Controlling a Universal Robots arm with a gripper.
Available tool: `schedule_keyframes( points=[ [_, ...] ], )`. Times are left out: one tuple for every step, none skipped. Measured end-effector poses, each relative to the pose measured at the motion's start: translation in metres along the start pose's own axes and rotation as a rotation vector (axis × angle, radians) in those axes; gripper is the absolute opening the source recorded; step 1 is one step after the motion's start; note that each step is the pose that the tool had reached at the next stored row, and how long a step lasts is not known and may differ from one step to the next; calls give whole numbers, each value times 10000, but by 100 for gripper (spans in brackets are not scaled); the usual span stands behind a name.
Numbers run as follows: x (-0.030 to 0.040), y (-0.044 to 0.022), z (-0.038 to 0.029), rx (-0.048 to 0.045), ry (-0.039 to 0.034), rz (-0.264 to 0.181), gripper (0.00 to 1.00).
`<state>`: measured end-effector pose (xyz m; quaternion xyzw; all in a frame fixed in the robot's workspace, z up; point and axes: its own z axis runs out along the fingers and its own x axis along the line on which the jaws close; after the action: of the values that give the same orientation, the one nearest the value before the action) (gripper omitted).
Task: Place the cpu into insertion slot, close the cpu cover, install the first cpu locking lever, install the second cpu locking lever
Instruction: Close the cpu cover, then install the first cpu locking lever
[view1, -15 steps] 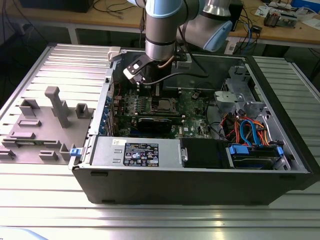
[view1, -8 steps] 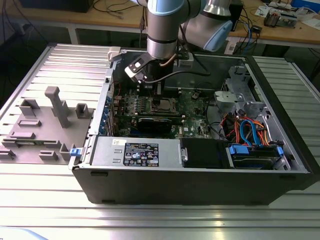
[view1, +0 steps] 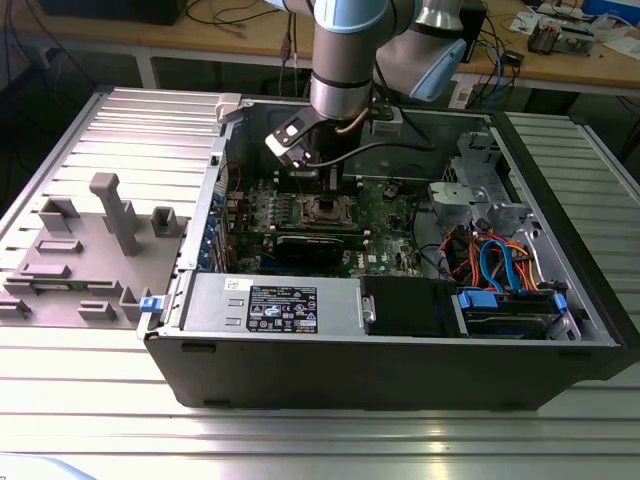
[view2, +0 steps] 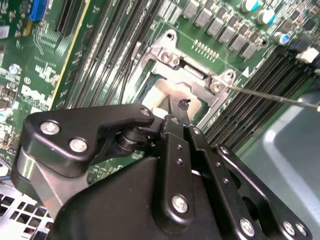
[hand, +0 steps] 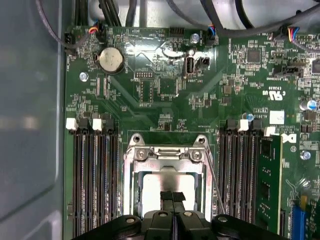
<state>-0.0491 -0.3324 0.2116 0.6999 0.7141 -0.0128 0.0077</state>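
- The end effector (hand: 172, 196) is matte black, with silver screw heads on its jointed links; its two slim fingers are pressed flat together with nothing seen between them
- The cpu (hand: 152, 192), a flat square chip with a dull silver-grey top, lies in the insertion slot (view1: 322, 212), directly under the end effector's tips; I cannot tell whether the tips touch it
- The cpu cover (hand: 167, 161), a thin bright metal frame with a large central cut-out, lies round the slot with the cpu showing through the opening; screws sit at its corners, and I cannot tell whether it is fully seated
- A locking lever (hand: 216, 180), a thin bare wire rod, runs along one side of the slot; in the second wrist view it slants away from the slot's corner over the neighbouring sockets
- Long narrow black memory slots (hand: 95, 180) flank the insertion slot on both sides; a green memory module (hand: 270, 185) stands in one bank
- The green circuit board (hand: 165, 100) around the slot carries fine white print, and a round silver coin battery (hand: 110, 60) sits well apart from the slot
- A silver-grey power supply (view1: 300, 305), well apart from the slot at the case's near wall, bears a black label with white print
- The dark grey computer case (view1: 400, 375) holding the slot lies open on a ribbed aluminium table (view1: 300, 440), and a grey plastic fixture tray (view1: 100, 250) lies beside the case
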Motion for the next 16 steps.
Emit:
schedule_keyframes(
  points=[
    [0,0,0,1,0,1,11],
    [1,1,0,0,0,2,11],
    [1,2,0,1,0,1,11],
    [0,2,0,0,0,1,11],
    [0,2,0,0,0,1,11],
    [1,3,0,0,0,1,11],
    [0,17,0,0,0,1,11],
    [0,29,0,0,0,1,11],
    [0,30,0,0,0,1,11],
    [0,30,0,1,0,1,11],
    [0,30,0,0,0,1,11],
    [0,31,0,1,-1,0,11],
    [0,31,0,0,-1,1,11],
    [0,31,0,0,0,1,11],
    [0,31,0,0,-1,1,11],
    [0,32,0,0,-1,1,11]
  ],
)
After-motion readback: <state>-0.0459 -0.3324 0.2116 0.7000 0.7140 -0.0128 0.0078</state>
